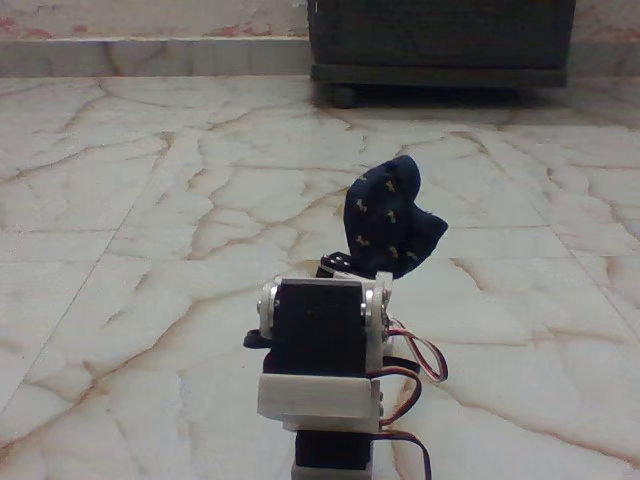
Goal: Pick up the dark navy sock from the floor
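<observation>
dark navy sock [392, 216] upright above the floor [130, 220], fingers hidden behind the arm, their grip unclear

No readable text, label or number anywhere — only small tan motifs on the dark navy sock [392, 217].

The glossy cream-white marble floor with reddish-brown veins [150, 200] spreads across almost the whole fixed view, its tiles divided by thin grout lines that run away toward the far wall. The veins branch in irregular cracks over every tile. Soft, even light gives the stone a dull sheen, brighter toward the left. At the back, a pale wall with a raised cream skirting band and faint reddish marks [150, 45] meets the floor. Against it, right of centre, stands a dark wooden cabinet [440, 40] on a plinth with a round foot [343, 97], casting a shadow on the tiles beneath.
</observation>
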Action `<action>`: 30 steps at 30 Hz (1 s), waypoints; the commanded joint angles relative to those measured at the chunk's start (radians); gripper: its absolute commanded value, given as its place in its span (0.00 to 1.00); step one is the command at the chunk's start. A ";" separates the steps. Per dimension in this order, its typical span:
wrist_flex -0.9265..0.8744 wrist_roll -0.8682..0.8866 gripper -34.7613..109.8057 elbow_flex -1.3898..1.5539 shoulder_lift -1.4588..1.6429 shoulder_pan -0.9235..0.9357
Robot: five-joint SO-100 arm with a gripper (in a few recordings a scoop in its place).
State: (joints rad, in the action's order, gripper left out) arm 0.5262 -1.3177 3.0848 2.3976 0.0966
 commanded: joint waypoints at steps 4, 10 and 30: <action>0.137 -0.186 0.24 -0.003 0.026 -0.006; 0.163 -0.287 0.24 -0.003 0.028 0.005; 0.172 -0.212 0.24 -0.003 0.026 -0.044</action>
State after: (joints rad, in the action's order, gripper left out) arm 0.6949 -1.5401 3.0848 2.3976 0.0583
